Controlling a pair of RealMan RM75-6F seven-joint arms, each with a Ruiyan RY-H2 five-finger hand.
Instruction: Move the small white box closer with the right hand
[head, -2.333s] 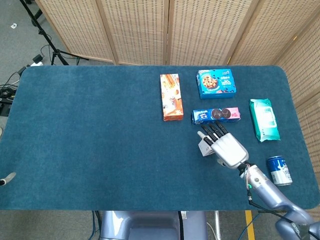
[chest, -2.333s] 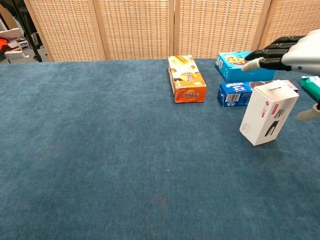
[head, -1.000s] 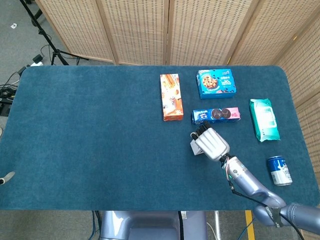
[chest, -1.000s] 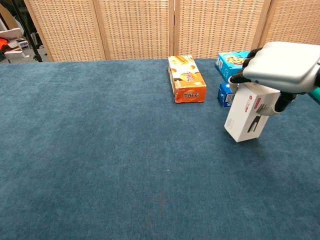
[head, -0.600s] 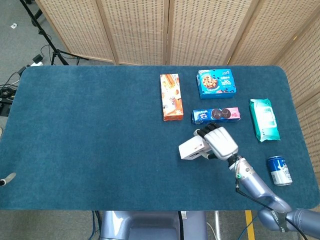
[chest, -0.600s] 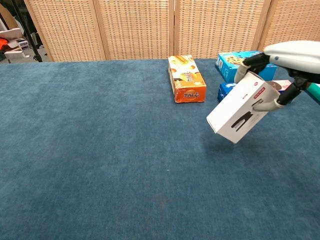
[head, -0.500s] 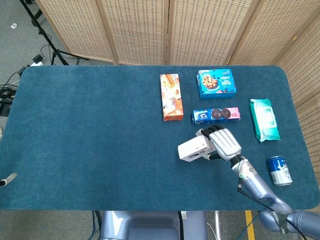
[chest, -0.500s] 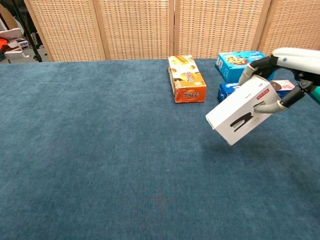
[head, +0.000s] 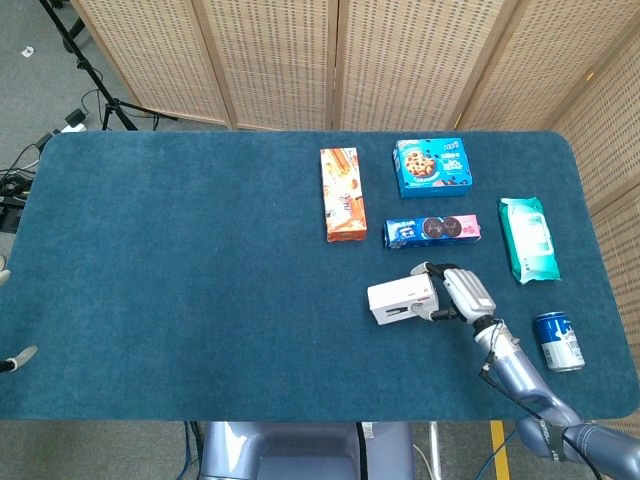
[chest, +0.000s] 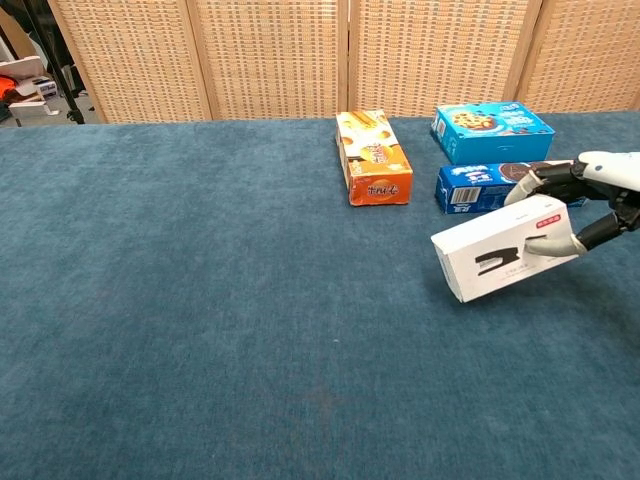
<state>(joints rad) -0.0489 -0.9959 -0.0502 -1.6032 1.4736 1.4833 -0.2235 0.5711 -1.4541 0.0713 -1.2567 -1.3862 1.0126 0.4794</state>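
Note:
The small white box (head: 403, 300) is held tilted, its right end raised off the blue table, right of centre, just nearer than the blue-and-pink biscuit box (head: 432, 231). In the chest view the white box (chest: 495, 262) shows a black printed figure on its front face and is slightly tilted. My right hand (head: 462, 292) holds its right end, with fingers (chest: 545, 182) over the top edge and the thumb on the front face. My left hand's fingertips show at the left edge of the head view.
An orange box (head: 341, 195) and a blue cookie box (head: 432, 166) lie farther back. A teal wipes pack (head: 527, 238) and a blue can (head: 558, 341) sit near the table's right edge (head: 612, 300). Open cloth stretches left of the white box.
The white box was carried left and tipped from upright towards its long side, then lowered towards the table. My right hand came down with it, still holding its right end.

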